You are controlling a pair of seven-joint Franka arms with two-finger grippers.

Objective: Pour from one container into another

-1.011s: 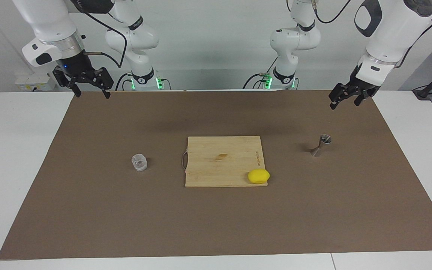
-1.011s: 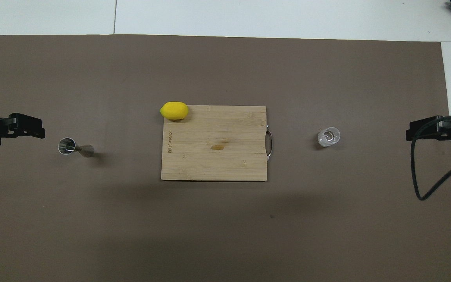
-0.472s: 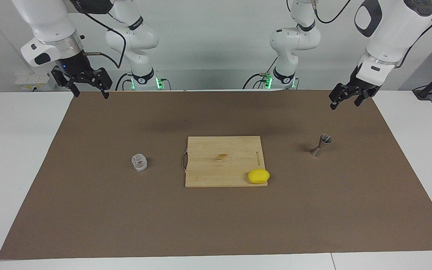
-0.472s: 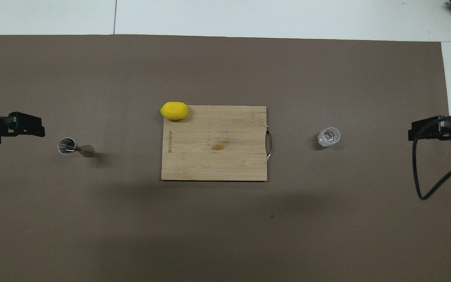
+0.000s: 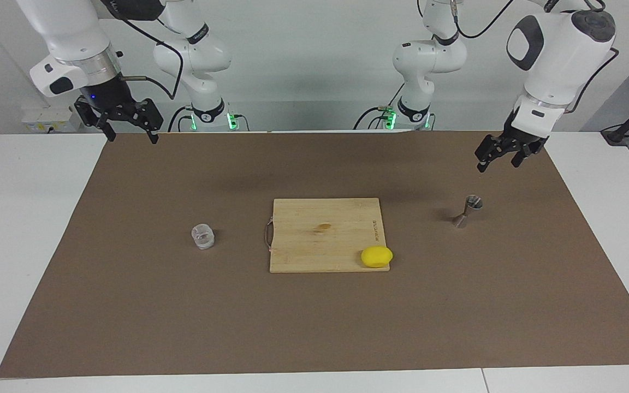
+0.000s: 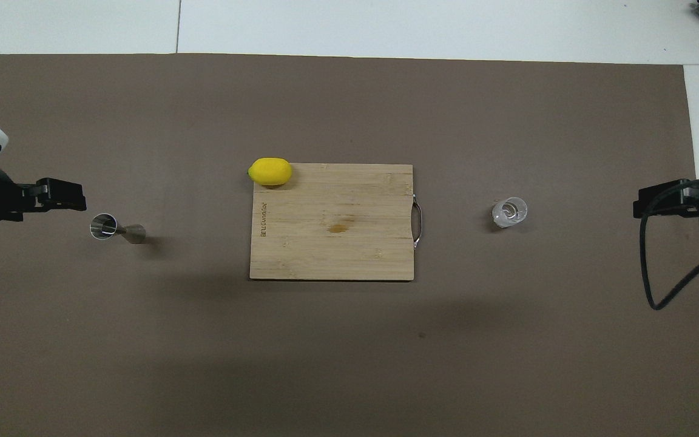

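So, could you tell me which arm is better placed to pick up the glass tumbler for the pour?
The right arm, probably. Its open right gripper hangs over the tumbler's end of the mat. The open left gripper is above the jigger, with the cutting board between it and the glass.

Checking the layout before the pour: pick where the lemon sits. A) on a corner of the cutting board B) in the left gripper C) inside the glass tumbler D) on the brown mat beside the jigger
A: the lemon rests on a corner of the cutting board, away from the robots, toward the left arm's end.
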